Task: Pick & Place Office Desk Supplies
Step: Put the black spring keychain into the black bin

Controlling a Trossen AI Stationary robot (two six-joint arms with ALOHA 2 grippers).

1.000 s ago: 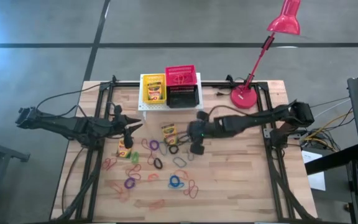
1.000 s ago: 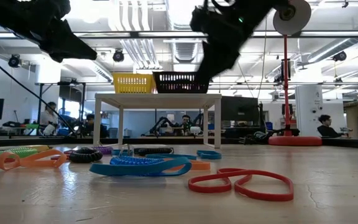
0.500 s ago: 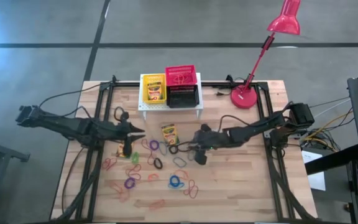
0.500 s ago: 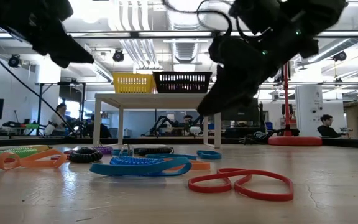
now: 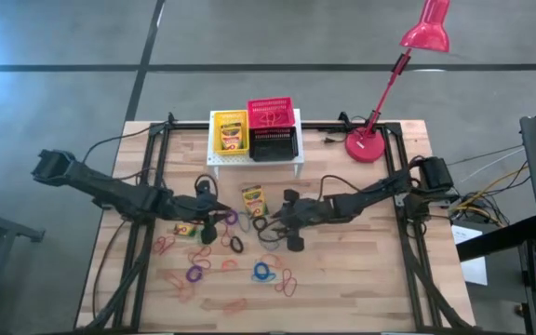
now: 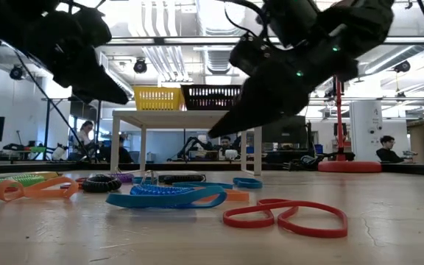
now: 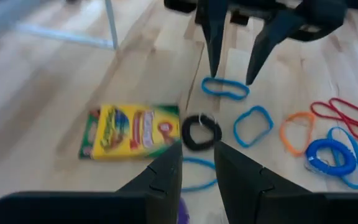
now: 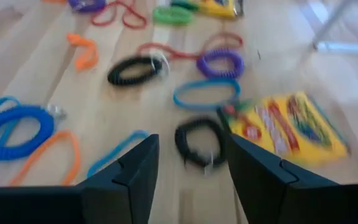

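Many coloured elastic loops [image 5: 235, 247] lie spread over the wooden table. One crayon box [image 5: 252, 197] lies flat between my grippers, a second [image 5: 189, 228] lies under my left arm, and a third [image 5: 231, 133] sits in the yellow basket. My left gripper [image 7: 199, 171] is open and empty, left of the middle box [image 7: 132, 130]. My right gripper [image 8: 191, 168] is open, low over the table, with a black loop [image 8: 197, 142] just ahead of its fingertips. In the left wrist view its fingers [image 7: 213, 43] stand over a blue loop [image 7: 224, 87].
A white stand [image 5: 214, 160] at the far middle carries the yellow basket [image 5: 218, 119], a red basket [image 5: 273, 113] and a black one [image 5: 273, 144]. A red desk lamp [image 5: 370, 144] stands at the far right. The table's near strip [image 5: 342, 298] is bare wood.
My left gripper has come down and toward the table's right, nearer the middle crayon box. My right gripper has sunk toward the table, tipped less steeply and shifted a little left toward the black loop; its fingers have spread wider. Nothing on the table has moved.
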